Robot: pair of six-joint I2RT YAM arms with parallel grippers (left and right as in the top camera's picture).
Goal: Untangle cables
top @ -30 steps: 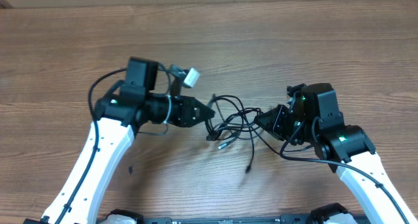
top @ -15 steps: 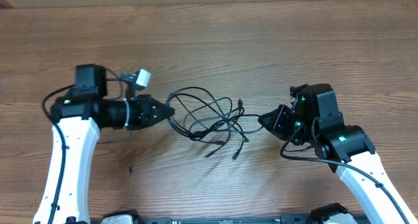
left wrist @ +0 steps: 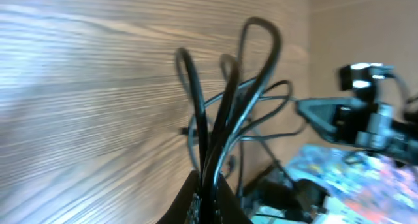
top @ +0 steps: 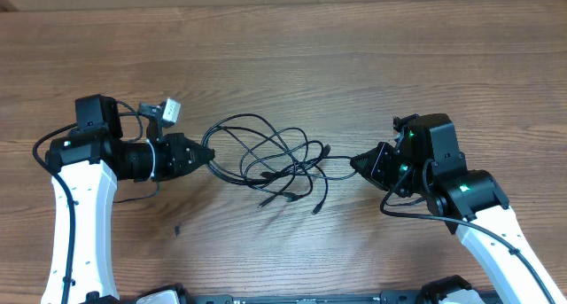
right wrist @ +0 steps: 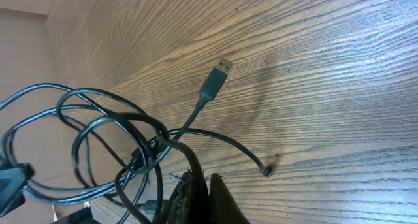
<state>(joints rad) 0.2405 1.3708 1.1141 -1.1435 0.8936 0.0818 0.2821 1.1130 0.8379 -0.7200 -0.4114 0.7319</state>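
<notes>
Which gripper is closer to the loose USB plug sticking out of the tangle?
Right. The right gripper sits just beside the USB plug; the left gripper is across the tangle of cables.

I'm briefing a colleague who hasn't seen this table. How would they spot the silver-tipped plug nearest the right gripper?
On the wooden table, find the tangle of black cables stretched between the left gripper and right gripper. At its upper edge, toward the right gripper, one short end pokes out alone with a silver-tipped plug; the other loose ends trail off the lower side.
</notes>
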